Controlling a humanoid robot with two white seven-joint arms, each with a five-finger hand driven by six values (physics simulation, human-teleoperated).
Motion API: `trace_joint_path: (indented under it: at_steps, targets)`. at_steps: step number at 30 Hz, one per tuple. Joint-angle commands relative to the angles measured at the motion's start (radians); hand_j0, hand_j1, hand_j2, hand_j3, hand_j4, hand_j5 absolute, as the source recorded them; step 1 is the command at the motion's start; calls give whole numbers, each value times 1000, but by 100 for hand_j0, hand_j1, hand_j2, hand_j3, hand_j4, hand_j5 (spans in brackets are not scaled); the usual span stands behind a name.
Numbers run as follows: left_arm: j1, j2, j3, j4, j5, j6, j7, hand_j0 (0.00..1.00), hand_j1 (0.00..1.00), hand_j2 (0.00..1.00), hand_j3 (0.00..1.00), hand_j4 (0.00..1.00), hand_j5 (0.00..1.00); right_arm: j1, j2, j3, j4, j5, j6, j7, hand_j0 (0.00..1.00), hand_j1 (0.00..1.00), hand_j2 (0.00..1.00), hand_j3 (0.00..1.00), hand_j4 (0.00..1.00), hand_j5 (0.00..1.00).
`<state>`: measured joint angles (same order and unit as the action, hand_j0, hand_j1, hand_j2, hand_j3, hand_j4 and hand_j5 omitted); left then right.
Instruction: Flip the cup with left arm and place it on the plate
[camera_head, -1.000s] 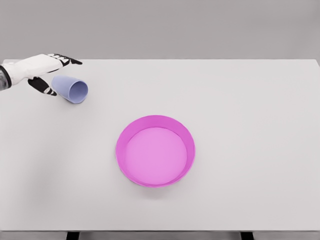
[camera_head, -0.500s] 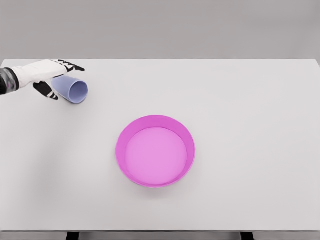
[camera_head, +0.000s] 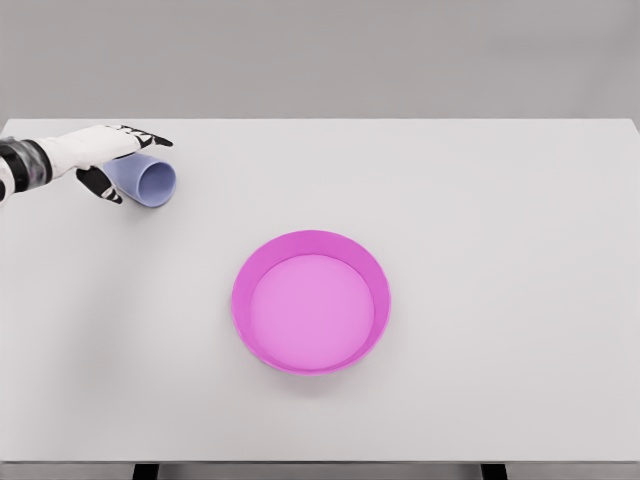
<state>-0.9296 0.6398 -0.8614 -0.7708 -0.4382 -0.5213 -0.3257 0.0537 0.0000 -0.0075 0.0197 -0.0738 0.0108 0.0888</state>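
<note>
Cup (camera_head: 148, 180) lay on its side at the far left of the counter (camera_head: 480, 220), pale blue, its open mouth turned toward the camera and slightly right. The left hand (camera_head: 112, 155) came in from the left edge on a white arm and sat against the cup's closed end — white palm over the top of it, dark fingers (camera_head: 150, 136) reaching across the upper wall, and the thumb (camera_head: 103, 186) below on the near side. The fingers and thumb were spread open above and below the cup, so the hand did not look closed on it yet. The cup appeared to touch the counter.

Plate (camera_head: 311, 301) stood near the middle of the counter, well apart from the cup, to its right and nearer the camera. It was bright magenta, round, with a raised rim and a lighter pink floor — 1 dish with nothing in it.

The counter was white and plain, running the full width of the view, with a grey wall behind it. Only 1 arm showed.
</note>
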Motion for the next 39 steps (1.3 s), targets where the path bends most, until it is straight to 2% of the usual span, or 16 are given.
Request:
trace_joint_path:
  at_steps: [1,10,23,25,37,39]
  targets:
    - [0,-5,2,1,4,11,1,100,100,100,100,100,100,0,0,0,0,0,0,0,100,100,100,100,100,100]
    - [0,-28,2,33,-5,11,1,100,100,100,100,100,100,0,0,0,0,0,0,0,100,100,100,100,100,100]
    - [3,-29,-4,33,-7,18,1,100,100,100,100,100,100,0,0,1,0,0,0,0,100,100,100,100,100,100]
    - [3,-29,-5,35,-7,18,1,87,87,87,87,87,87,0,0,0,0,0,0,0,100,100,100,100,100,100]
    - [8,-49,-5,30,-5,12,-1,79,79,79,79,79,79,0,0,1,0,0,0,0,100,100,100,100,100,100]
    - [6,-49,-4,30,-2,12,-1,75,75,75,75,75,75,0,0,0,0,0,0,0,100,100,100,100,100,100]
